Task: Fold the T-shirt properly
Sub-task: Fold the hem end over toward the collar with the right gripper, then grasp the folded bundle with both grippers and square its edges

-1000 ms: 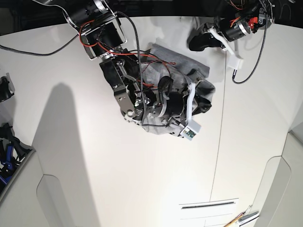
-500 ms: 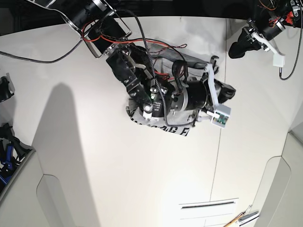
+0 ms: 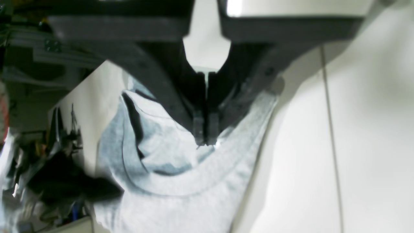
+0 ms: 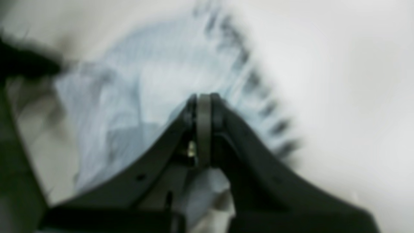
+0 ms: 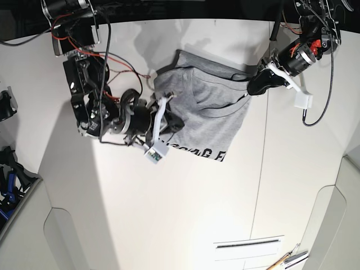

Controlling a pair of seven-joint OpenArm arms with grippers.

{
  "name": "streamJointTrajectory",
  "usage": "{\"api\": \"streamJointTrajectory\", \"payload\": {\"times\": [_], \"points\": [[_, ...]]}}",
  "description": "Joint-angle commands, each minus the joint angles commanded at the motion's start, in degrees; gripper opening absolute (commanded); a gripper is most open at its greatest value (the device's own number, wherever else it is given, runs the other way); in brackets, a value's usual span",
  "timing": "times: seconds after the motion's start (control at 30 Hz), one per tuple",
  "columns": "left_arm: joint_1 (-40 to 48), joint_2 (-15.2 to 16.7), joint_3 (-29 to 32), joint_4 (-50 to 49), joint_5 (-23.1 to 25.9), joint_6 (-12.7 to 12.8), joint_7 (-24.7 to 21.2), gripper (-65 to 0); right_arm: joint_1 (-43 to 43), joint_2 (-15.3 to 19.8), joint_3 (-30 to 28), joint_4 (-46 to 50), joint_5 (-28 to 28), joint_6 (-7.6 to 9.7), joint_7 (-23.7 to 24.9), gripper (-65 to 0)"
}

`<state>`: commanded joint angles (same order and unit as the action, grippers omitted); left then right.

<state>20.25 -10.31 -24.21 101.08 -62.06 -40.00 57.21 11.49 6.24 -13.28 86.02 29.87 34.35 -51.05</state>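
Note:
The heather-grey T-shirt (image 5: 208, 112) lies partly spread on the white table (image 5: 169, 214), its black lettering (image 5: 197, 152) along the near edge. My left gripper (image 5: 251, 88) is at the shirt's right upper corner. In the left wrist view it (image 3: 203, 142) is shut on fabric just above the ribbed collar (image 3: 181, 191). My right gripper (image 5: 175, 122) is at the shirt's left edge. The blurred right wrist view shows it (image 4: 202, 97) shut with grey cloth (image 4: 129, 81) around and under the fingers and the lettering (image 4: 258, 84) beyond.
A table seam (image 5: 261, 185) runs down the right side, with a slot (image 5: 247, 243) near the front. Pens or tools (image 5: 289, 260) lie at the bottom right. Dark blue-black gear (image 5: 8, 185) sits past the left edge. Red and black cables (image 5: 112, 62) hang by the right arm.
The right arm has swung left off the bunched shirt to its left edge. The left arm has come down to the right corner. The shirt is now spread wider.

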Motion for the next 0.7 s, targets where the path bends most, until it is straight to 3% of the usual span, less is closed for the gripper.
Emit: {"api": "streamJointTrajectory", "payload": {"times": [0.23,0.37,0.5,0.7], "points": [[-1.2,-0.02,-0.02,0.0,-0.04,0.0,0.04,-65.0,-7.91,1.66,-2.23,0.02,0.63,0.0,1.29,-65.0],[-1.2,-0.02,-0.02,0.0,0.44,0.0,0.04,-65.0,-9.14,1.38,-2.25,0.17,8.31,0.42,-1.46,-65.0],[-1.2,-0.04,-0.02,0.0,0.13,0.0,0.68,-65.0,-9.14,1.36,-1.53,3.39,9.16,0.35,-2.32,-65.0],[-1.2,0.02,0.13,0.0,-7.63,0.0,5.55,-65.0,-7.82,1.31,5.29,15.08,8.59,-0.07,2.8,-65.0]]}}
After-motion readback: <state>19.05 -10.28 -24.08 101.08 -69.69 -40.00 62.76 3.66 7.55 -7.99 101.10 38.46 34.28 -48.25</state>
